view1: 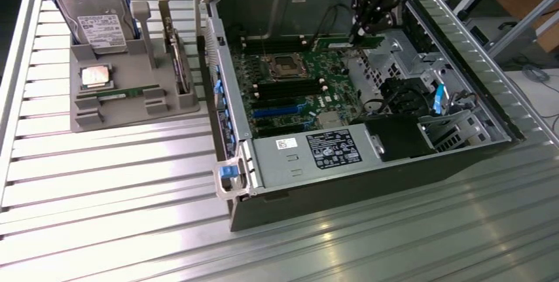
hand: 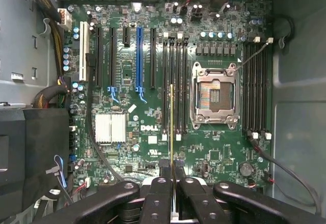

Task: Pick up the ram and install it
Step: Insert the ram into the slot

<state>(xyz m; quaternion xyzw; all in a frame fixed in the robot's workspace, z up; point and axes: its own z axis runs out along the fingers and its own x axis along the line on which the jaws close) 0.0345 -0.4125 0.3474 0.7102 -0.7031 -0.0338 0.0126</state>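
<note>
Ram [hand: 171,127] stands edge-on, clenched between the fingers of the end effector [hand: 171,169], above the motherboard [hand: 153,142] inside the open computer case [view1: 262,184]. To seat it well, its edge should probably line up exactly with one black memory slot [hand: 175,86], and the push should be straight.

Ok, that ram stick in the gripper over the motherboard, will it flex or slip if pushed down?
The ram looks like a thin rigid board, so probably stiff lengthwise but fragile to sideways force. The gripper pinches it only near the middle, so it may tilt. The motherboard slots look narrow; misalignment could stress it.
</note>
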